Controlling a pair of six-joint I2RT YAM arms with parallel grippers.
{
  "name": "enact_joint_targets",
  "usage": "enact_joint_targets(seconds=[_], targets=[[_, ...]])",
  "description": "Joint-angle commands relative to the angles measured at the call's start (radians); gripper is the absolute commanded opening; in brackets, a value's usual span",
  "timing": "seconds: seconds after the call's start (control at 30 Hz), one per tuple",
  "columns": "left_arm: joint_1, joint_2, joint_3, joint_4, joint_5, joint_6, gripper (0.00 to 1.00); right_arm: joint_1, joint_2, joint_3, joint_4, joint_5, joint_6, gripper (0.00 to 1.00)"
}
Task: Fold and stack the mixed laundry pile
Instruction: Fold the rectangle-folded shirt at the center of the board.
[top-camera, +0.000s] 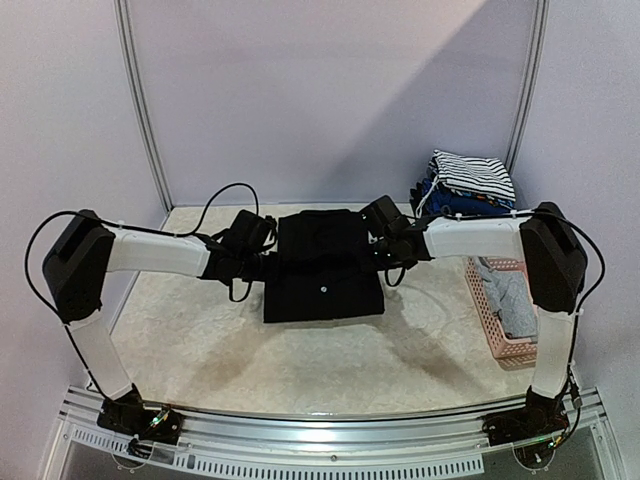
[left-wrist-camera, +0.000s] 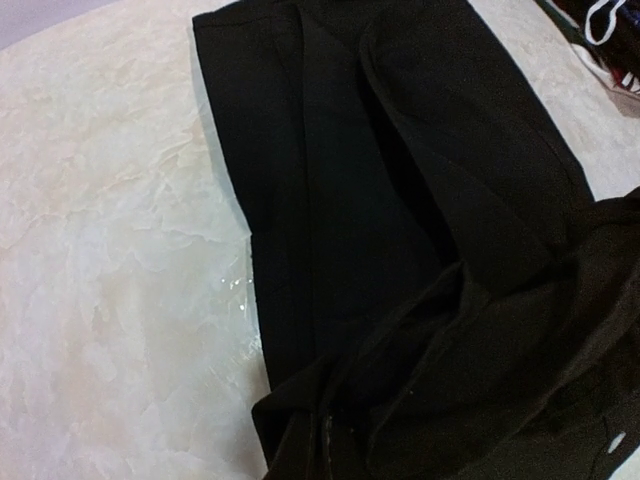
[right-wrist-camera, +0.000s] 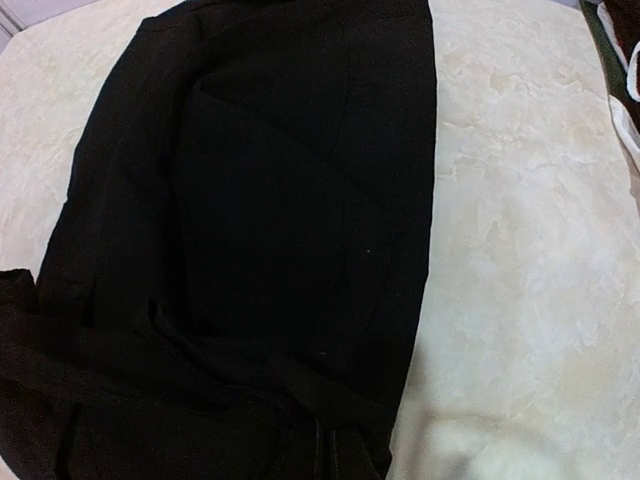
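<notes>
On the desk (top-camera: 200, 340), centrally, the black garment (top-camera: 323, 270) is spread, nearly square, side edges running near to far; left tool (top-camera: 266, 258) and right tool (top-camera: 384, 250) are closed, apparently pinching those opposite edges, equally near; the striped garment (top-camera: 472, 173) is stacked far right.

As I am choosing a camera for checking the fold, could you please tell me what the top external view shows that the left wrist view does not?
Only top external: both arms, with the left gripper and right gripper at the side edges of the black garment, the striped garment topping a far-right stack, and the pink basket holding a grey garment. Only left wrist: the black cloth's creases close up, with a fold rising towards the camera. Both: the black garment lying on the marbled table.
</notes>
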Motion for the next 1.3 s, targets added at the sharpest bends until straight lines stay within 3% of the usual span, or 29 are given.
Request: enact_joint_targets(seconds=[0.0,0.53,0.6,0.67,0.8,0.87,0.97,1.07,1.27], targets=[[0.033,0.07,0.056,0.049,0.059,0.025,0.0,-0.026,0.054,0.042,0.017,-0.025,-0.021,0.0],[0.054,0.2,0.135,0.028,0.05,0.016,0.0,-0.063,0.165,0.106,0.013,-0.069,-0.03,0.0],[0.056,0.201,0.137,0.026,0.035,0.01,0.03,-0.065,0.168,0.11,0.012,-0.071,-0.032,0.02],[0.056,0.198,0.14,0.026,0.027,0.009,0.12,-0.067,0.169,0.116,0.012,-0.075,-0.033,0.04],[0.053,0.168,0.146,0.029,0.026,0.044,0.38,-0.068,0.169,0.133,0.005,-0.089,-0.039,0.18],[0.05,0.139,0.138,0.032,0.02,0.06,0.53,-0.068,0.171,0.146,-0.006,-0.089,-0.038,0.42],[0.044,0.087,0.115,0.042,0.006,0.08,0.69,-0.069,0.159,0.156,-0.007,-0.081,-0.036,0.58],[0.036,0.038,0.102,0.027,-0.029,0.091,0.73,-0.072,0.133,0.167,-0.007,-0.066,-0.043,0.65],[-0.016,-0.071,0.066,-0.006,-0.112,0.117,0.72,-0.073,0.006,0.124,0.018,-0.055,-0.066,0.71]])
